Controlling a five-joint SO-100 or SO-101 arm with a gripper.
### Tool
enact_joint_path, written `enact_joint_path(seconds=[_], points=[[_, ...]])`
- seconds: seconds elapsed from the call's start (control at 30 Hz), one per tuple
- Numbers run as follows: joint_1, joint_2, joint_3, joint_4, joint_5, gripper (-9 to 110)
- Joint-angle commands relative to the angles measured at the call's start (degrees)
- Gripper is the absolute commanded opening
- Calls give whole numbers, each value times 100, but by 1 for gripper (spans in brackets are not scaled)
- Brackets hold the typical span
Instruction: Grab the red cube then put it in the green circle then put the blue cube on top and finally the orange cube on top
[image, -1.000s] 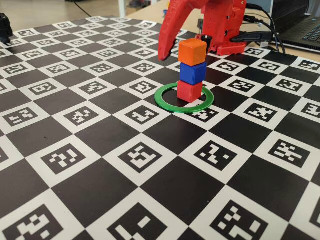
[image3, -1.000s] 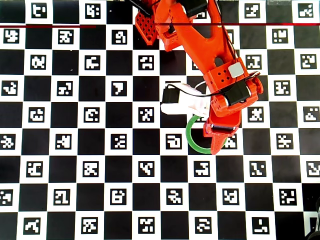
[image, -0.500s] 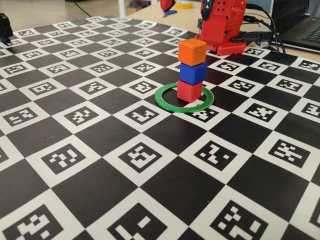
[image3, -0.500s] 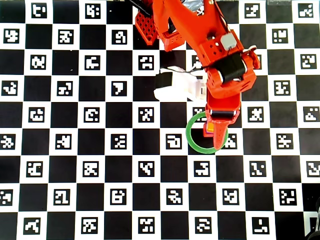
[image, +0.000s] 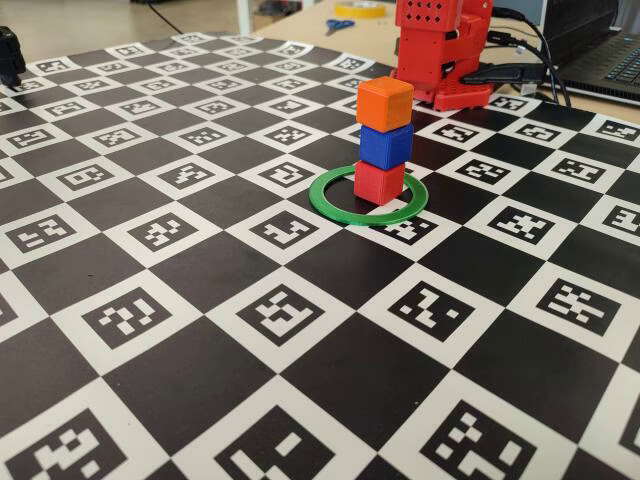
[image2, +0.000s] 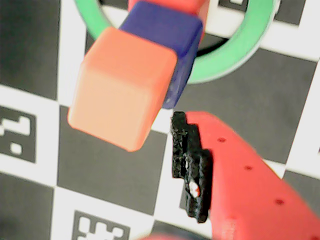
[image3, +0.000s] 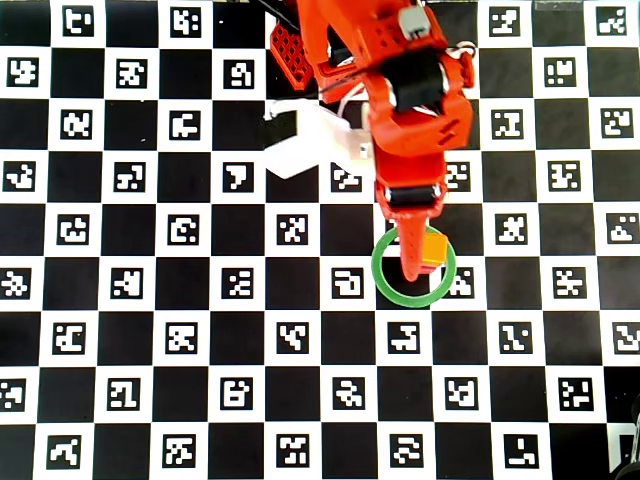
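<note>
Upright stack in green circle (image: 367, 196): red cube (image: 379, 181), blue cube (image: 386, 145), orange cube (image: 385, 102).

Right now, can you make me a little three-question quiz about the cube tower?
1. Which colour is on top of the tower, in the fixed view?
2. True or false: the red cube sits outside the green circle.
3. How many cubes touch the board directly?

Key:
1. Orange: the orange cube sits on the blue cube.
2. False: it stands inside the ring.
3. One, the red cube.
</note>
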Motion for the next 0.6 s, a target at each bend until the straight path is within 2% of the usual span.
enact_joint_path(seconds=[0.0,0.23,0.57], points=[[237,1090,448,-343,-800,47],[589,2048,1345,-510,-1740,42],[1046,2988,2347,-1028,-3428,14]])
